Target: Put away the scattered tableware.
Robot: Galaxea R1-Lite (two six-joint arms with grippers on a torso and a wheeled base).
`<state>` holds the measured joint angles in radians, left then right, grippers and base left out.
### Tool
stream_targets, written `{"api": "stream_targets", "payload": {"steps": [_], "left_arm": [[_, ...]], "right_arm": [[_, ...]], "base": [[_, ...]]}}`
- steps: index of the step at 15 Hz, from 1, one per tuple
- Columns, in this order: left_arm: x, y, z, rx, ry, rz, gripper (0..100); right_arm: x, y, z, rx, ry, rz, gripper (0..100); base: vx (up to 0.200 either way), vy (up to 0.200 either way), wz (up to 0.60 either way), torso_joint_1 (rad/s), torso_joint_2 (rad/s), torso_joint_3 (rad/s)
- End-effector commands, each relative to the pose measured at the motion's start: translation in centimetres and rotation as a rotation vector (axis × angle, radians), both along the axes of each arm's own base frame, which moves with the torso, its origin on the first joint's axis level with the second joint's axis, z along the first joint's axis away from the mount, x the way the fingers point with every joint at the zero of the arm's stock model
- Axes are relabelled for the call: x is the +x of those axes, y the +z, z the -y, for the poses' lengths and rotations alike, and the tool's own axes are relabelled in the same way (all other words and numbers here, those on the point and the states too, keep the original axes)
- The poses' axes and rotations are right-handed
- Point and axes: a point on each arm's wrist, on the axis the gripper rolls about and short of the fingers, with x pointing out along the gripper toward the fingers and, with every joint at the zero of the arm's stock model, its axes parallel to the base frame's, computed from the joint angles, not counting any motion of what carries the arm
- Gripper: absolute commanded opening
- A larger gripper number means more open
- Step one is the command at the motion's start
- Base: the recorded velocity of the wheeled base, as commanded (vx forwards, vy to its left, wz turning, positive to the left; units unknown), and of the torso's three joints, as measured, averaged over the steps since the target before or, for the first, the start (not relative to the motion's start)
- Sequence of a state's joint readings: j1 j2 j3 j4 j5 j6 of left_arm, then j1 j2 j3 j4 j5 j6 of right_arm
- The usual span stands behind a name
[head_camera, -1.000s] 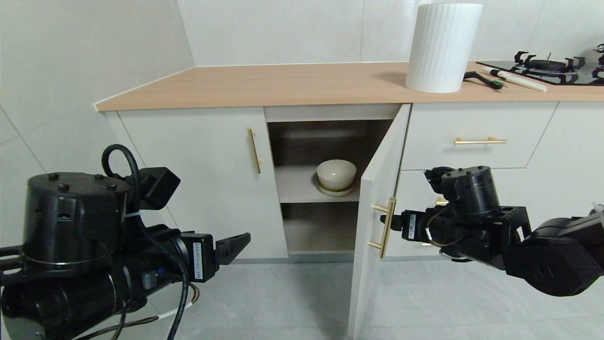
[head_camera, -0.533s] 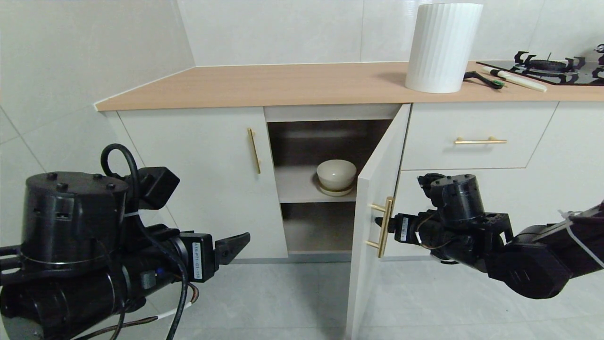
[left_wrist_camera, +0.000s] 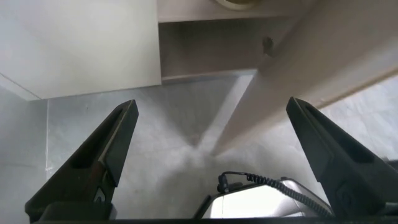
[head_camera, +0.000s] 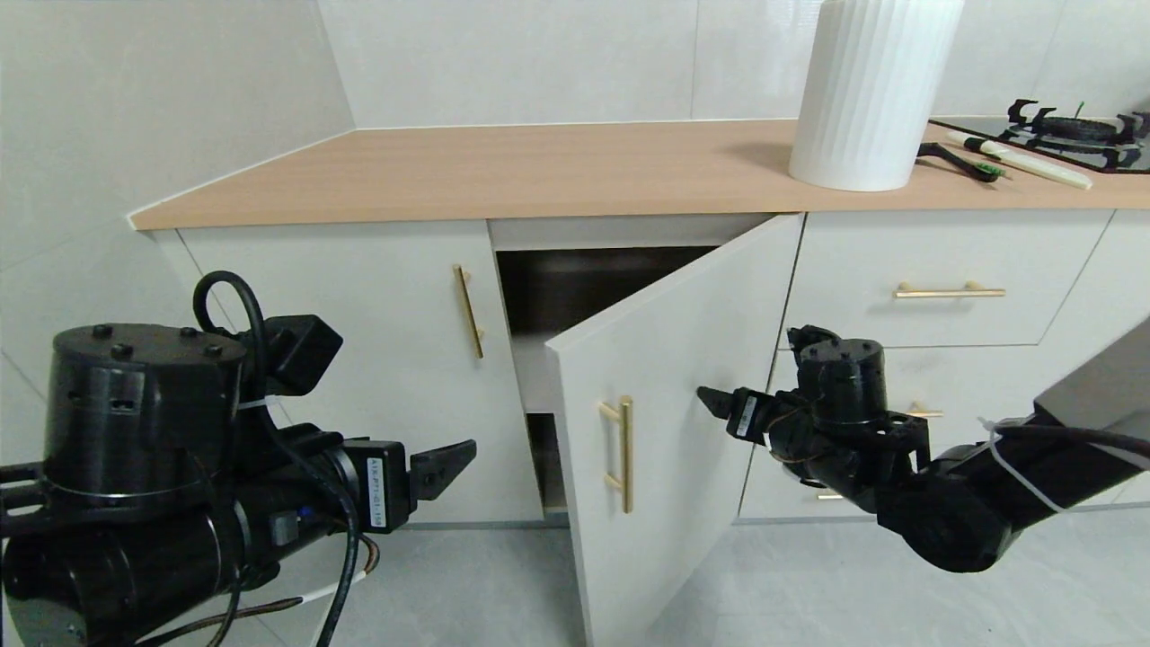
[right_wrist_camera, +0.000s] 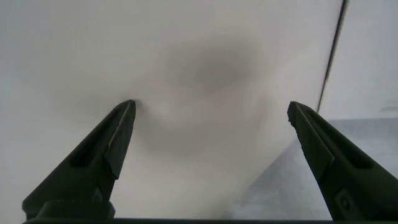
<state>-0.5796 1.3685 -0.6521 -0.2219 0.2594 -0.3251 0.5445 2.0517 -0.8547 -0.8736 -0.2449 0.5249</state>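
Head view forward-down; right wrist close against cabinet door (right_wrist_camera: 186, 93); left wrist farther; all share door

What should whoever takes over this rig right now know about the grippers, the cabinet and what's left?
Left gripper: jaws open, empty, low in front of the closed left-hand door.
Right gripper: jaws open, empty, tips at the face of the cabinet door, beside its gold handle; contact unclear.
Cabinet door: half shut. A pale rim shows on the shelf inside.
Done: tableware looks shelved.
Left: push the door fully shut.
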Motion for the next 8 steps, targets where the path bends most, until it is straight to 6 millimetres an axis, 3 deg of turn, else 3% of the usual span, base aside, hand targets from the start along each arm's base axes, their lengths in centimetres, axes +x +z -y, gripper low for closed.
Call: {"api": "stream_targets", "payload": {"steps": [1, 8], "left_arm": [[0.0, 0.0, 0.0, 0.001, 0.001, 0.0, 100], [0.0, 0.0, 0.0, -0.001, 0.001, 0.002, 100]], "right_arm": [[1.3, -1.8, -0.8, -0.006, -0.042, -0.013, 100], [4.9, -2.8, -1.2, 0.047, -0.227, 0.036, 100]], "base": [[0.0, 0.0, 0.0, 0.0, 0.0, 0.0], [0.0, 0.0, 0.0, 0.0, 0.0, 0.0]]}}
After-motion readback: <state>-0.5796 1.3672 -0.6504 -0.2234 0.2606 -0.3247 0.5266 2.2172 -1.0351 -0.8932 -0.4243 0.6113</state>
